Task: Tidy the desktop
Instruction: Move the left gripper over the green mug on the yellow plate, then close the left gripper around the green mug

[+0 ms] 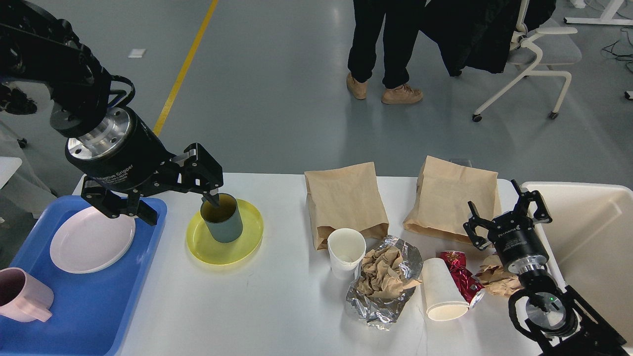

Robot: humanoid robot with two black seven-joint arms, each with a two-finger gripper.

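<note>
While hovering w/ fingers spread, left pincer (175,205) is well above green cup (222,217) rim; right pincer (507,215), open, is holding nothing above tabletop (257,301).
</note>
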